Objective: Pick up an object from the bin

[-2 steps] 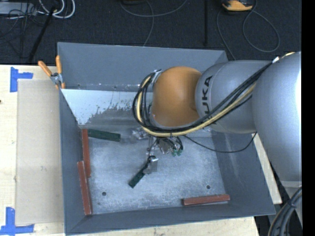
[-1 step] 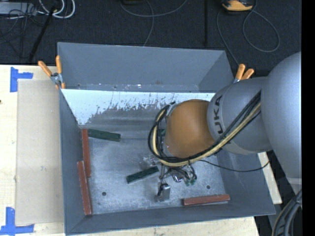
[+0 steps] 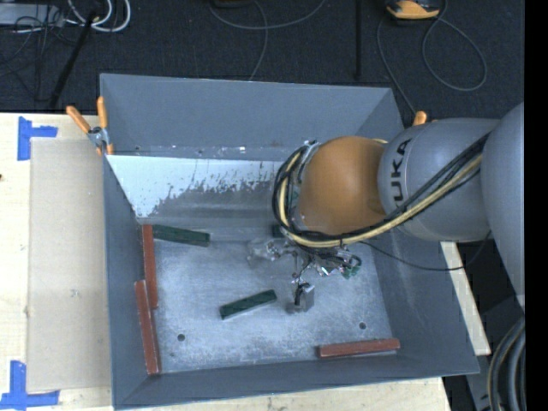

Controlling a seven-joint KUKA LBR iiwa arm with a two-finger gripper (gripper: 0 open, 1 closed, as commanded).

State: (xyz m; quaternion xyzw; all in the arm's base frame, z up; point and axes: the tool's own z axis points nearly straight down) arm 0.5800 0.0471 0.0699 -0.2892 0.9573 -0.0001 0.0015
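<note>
Grey metal, dusted pale, makes up the floor of the bin (image 3: 214, 341) on my feed. My arm (image 3: 445, 187) comes in from the right with its orange cover (image 3: 342, 182) over the middle of the bin, and the gripper (image 3: 300, 296) hangs low near the floor. I cannot tell whether it is spread or pressed together. Just to its left, near the middle of the floor, a dark green bar (image 3: 248, 305) lies flat and slanted, its right end close to the gripper. A second green bar (image 3: 181, 236) lies towards the back-left corner. Two reddish-brown bars (image 3: 147, 259) line the left wall, and a third reddish-brown bar (image 3: 358, 348) lies along the front wall at the right.
</note>
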